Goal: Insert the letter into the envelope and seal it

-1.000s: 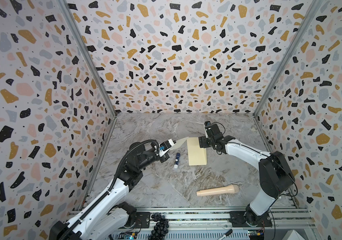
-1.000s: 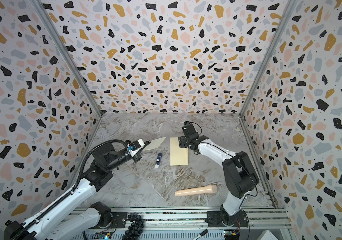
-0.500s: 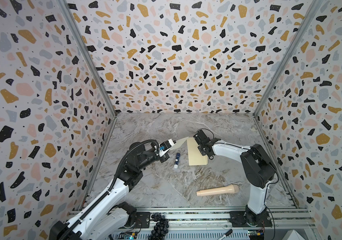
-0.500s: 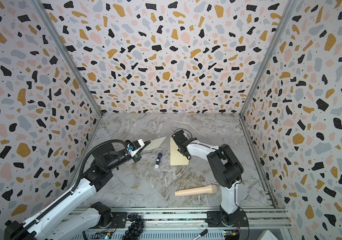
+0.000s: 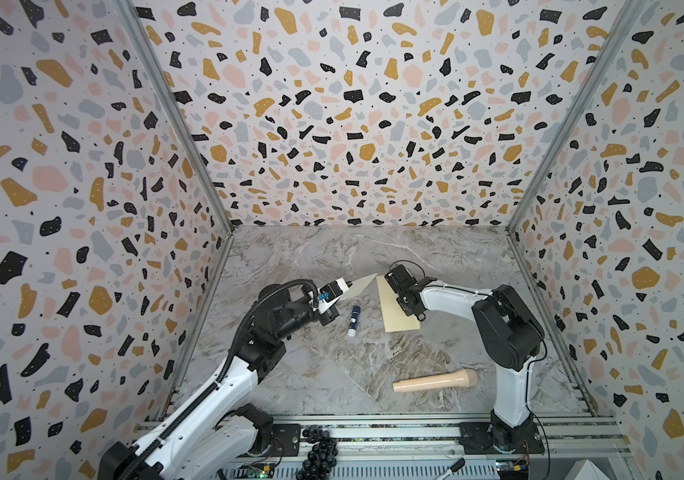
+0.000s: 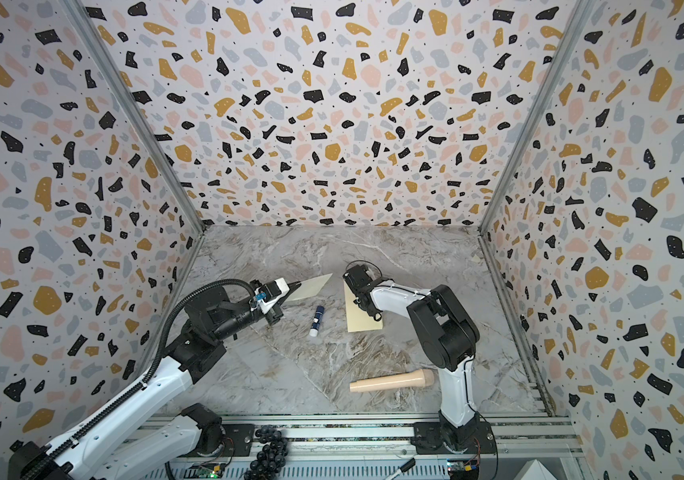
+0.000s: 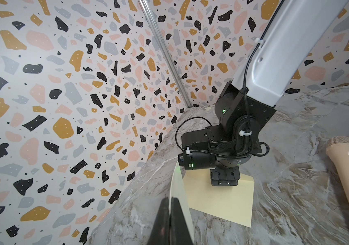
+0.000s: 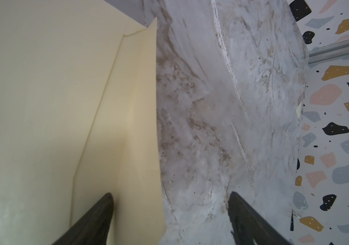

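The pale cream-yellow envelope [image 5: 394, 318] [image 6: 363, 322] lies flat on the marble floor, right of centre in both top views. My right gripper [image 5: 411, 309] [image 6: 367, 307] is down on its far right part, open. In the right wrist view one finger [image 8: 97, 214] is over the envelope's flap [image 8: 131, 110] and the other is over bare marble. My left gripper [image 5: 348, 284] [image 6: 296, 284] is shut on the letter [image 5: 360, 286] [image 6: 313, 286] and holds this pale sheet in the air, left of the envelope. The left wrist view shows the letter [image 7: 177, 186] edge-on.
A blue-and-white glue stick [image 5: 354, 321] [image 6: 316, 321] lies between the two grippers. A beige microphone-shaped tool [image 5: 435, 380] [image 6: 392, 380] lies near the front right. Terrazzo-patterned walls close in the left, back and right sides.
My right gripper has moved from above the envelope's far right edge down onto the envelope, and its elbow has swung inward. The left arm and the letter have stayed still.
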`<state>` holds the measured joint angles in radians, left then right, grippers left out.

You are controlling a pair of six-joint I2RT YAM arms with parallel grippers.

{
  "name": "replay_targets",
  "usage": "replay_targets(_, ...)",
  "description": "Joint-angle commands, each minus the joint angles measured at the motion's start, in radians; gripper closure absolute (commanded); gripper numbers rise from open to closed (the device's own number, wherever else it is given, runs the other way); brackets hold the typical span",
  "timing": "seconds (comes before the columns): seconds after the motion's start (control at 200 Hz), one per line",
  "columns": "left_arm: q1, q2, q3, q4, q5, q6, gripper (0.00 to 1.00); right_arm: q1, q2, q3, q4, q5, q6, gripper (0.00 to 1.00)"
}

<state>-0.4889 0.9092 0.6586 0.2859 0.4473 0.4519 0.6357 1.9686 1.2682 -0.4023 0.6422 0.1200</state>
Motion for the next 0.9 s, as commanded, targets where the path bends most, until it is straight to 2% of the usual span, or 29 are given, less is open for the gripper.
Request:
replay_targets(0.0, 0.004, -0.008, -0.015, 0.048, 0.013, -0.004, 1.00, -0.010, -0.001, 0.025, -0.044, -0.033, 0.021, 0.14)
replay_targets(0.25, 0.004, -0.007, -0.015, 0.050, 0.013, -0.005, 1.00, -0.030, -0.074, 0.030, -0.020, -0.175, 0.044, 0.14)
replay_targets(0.35, 0.003, -0.007, -0.015, 0.050, 0.011, -0.004, 1.00, -0.033, -0.120, 0.046, -0.018, -0.196, 0.047, 0.14)
replay_targets(0.541, 0.004, -0.007, -0.015, 0.050, 0.013, -0.004, 1.00, -0.033, -0.146, 0.080, -0.043, -0.137, 0.028, 0.14)
replay_targets(0.896, 0.004, -0.002, -0.014, 0.053, 0.016, -0.005, 1.00, -0.032, -0.081, 0.094, -0.083, -0.025, -0.009, 0.14)
